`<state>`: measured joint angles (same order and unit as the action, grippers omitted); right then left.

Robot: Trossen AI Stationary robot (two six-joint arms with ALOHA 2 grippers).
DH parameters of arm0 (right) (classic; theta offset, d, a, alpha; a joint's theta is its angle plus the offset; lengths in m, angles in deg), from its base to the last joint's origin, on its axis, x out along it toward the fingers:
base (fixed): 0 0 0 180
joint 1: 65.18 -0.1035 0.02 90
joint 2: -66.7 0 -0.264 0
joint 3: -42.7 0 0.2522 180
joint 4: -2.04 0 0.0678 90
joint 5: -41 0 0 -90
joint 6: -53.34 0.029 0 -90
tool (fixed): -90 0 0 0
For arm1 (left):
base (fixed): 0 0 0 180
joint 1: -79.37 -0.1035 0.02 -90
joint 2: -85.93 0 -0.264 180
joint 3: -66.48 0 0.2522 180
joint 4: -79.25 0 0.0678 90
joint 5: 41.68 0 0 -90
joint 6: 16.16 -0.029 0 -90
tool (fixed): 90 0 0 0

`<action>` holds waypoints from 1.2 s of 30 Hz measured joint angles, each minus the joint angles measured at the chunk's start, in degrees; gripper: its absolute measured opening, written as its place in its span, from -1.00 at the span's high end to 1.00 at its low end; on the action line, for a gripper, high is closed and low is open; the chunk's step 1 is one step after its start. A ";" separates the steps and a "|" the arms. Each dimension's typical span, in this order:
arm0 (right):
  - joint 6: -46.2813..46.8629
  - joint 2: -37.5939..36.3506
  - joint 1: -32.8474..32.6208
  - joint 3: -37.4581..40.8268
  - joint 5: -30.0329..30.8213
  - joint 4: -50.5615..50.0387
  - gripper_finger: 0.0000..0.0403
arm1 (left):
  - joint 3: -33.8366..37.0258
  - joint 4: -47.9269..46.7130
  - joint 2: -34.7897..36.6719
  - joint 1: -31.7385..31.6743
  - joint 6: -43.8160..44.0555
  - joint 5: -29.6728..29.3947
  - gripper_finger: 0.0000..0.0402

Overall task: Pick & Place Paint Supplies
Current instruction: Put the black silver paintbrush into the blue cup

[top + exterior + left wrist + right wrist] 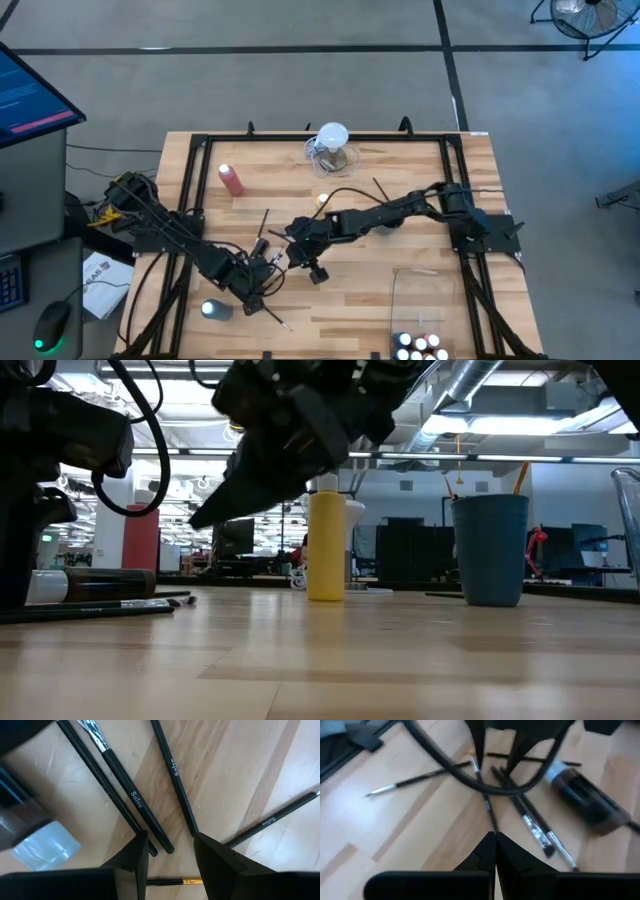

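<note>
Black paintbrushes (pixel 135 800) lie in a loose fan on the wooden table (pixel 400 320), at its front left part. The left gripper (pixel 170 851) stands low over them with its fingers partly apart and nothing between them; one brush handle (pixel 172 775) ends just at the gap. To take it well, the gripper probably should come straight down so that only this handle sits between the fingers, because two other brushes lie close beside it and could be caught together. A fallen bottle with a pale cap (pixel 214 309) lies near, at the left. Toward the middle, the right gripper (pixel 495 845) points at the same brushes with its fingers pressed together and empty. It is very near to the left one, so the two arms may hinder each other. Farther back stand a pink-red squeeze bottle (pixel 231 179), a yellow bottle (pixel 326 546) and a white round-topped lamp. At the front right, small white-capped bottles (pixel 420 346) sit in a clear box (pixel 398 300).
</note>
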<state>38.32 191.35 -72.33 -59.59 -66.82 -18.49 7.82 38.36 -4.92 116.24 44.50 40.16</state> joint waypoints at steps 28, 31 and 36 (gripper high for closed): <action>-0.60 1.28 -1.44 -2.77 10.87 -9.17 0.23 | 0.03 1.87 -0.29 -0.11 -6.24 -5.62 0.54; -0.60 1.21 -1.45 -2.80 10.87 -10.77 0.11 | -0.40 2.28 -0.27 -0.04 -6.44 -5.78 0.51; -0.60 1.24 -1.44 -2.80 11.53 -13.65 0.00 | -0.39 2.48 -0.24 -0.04 -6.65 -6.65 0.35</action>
<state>37.72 192.58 -73.78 -62.39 -55.28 -32.14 7.42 40.84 -5.16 116.19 37.85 33.51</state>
